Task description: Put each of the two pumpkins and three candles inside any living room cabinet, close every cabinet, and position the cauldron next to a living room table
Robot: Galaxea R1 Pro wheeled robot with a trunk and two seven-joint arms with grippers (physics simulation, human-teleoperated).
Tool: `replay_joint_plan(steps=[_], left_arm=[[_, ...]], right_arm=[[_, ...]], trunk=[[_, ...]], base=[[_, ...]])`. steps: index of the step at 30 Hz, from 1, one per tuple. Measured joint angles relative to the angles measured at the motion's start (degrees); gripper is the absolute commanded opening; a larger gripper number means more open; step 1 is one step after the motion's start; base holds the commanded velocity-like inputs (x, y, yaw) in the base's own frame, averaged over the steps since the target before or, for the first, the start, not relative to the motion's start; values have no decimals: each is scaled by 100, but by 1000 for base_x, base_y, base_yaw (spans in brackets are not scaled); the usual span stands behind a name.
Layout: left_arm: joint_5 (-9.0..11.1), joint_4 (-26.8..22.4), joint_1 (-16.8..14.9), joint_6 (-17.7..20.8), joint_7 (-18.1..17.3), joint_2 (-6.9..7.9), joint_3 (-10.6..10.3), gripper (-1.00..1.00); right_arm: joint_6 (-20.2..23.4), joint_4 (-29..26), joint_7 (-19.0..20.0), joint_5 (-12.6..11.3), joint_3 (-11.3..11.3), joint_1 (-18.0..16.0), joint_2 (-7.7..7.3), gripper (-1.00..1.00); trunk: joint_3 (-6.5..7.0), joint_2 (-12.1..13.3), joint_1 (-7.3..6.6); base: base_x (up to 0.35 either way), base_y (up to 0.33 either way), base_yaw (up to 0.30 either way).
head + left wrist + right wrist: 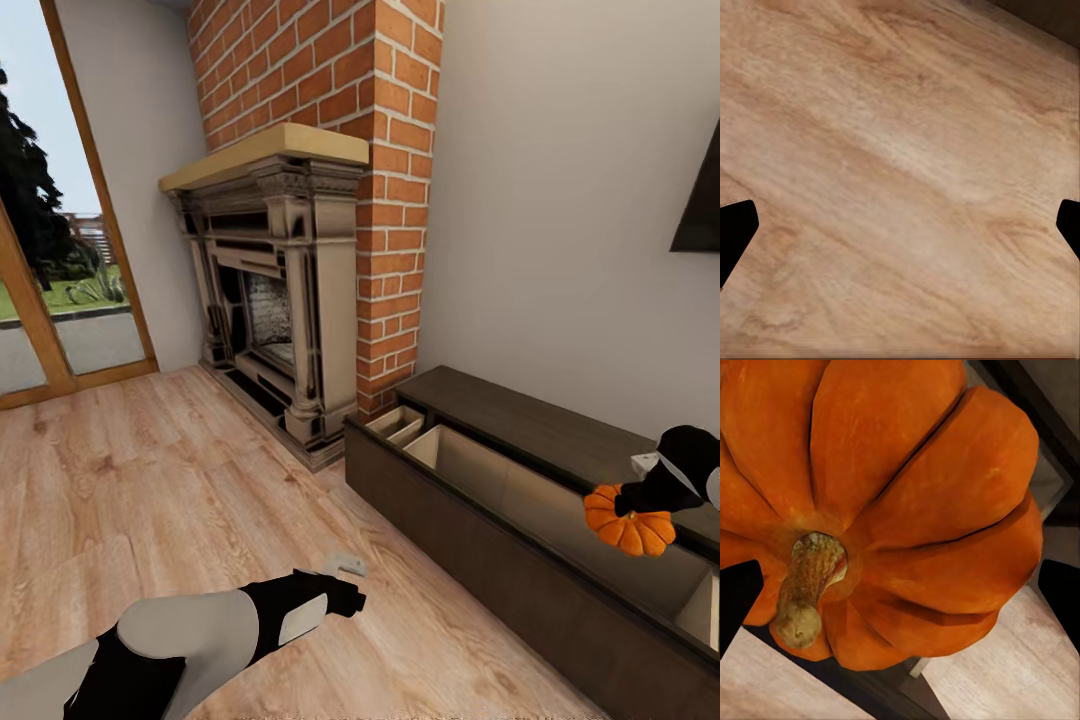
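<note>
— Over by the right wall, what's w/ the right gripper (632,515)?
— Clenched on a pumpkin (630,528), orange, ribbed. It hangs above the open drawer of the cabinet (520,555), the long dark brown unit along that wall. From the right wrist view the pumpkin (881,506) is very close, stem (806,589) pointing toward the cam, dark fingertips (736,598) at both sides of it.
— Touching the drawer?
— Doesn't look it; held in the air over the beige inside, near the drawer's front edge. Can't tell more exactly.
— Cabinet state?
— Open. The top drawer front is pulled out along most of its length, light beige compartments showing, incl. two small ones at the fireplace end. No candles or 2nd pumpkin that I can make out from here.
— Left gripper (345,575)?
— Low, out over the wood floor (150,480), well apart from the cabinet. Jaws spread wide, nothing between them; the left wrist view has only its two dark fingertips (735,232) at the edges, bare planks (900,180) between.
— Rest of the room?
— Grey-beige stone fireplace (270,290) w/ a pale mantel, set against a red brick chimney (350,110), just beside the cabinet's far end. Big wood-framed window (60,230) beyond, trees and lawn outside. Dark corner of a wall-mounted screen (700,200) above the cabinet, at the right edge
</note>
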Motion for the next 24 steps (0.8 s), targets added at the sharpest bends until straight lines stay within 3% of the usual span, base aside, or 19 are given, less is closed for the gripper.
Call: replay_joint_plan(steps=[7, 16, 24], left_arm=[[-4, -2, -1, 0, 9, 0, -1, 100], [-7, -2, 0, -5, 9, 0, 2, 100], [-6, 6, -1, -2, 20, 8, -3, 100]], right_arm=[[-8, 0, -1, -3, -4, 29, 10, -100], [-44, -2, -1, -5, -5, 30, 11, -100], [-87, 0, -1, -13, -13, 37, 19, -100]], trunk=[[-155, -10, 18], [-156, -10, 18], [-156, -11, 15]], base=[[0, 0, 0], [7, 0, 0], [243, 0, 0]])
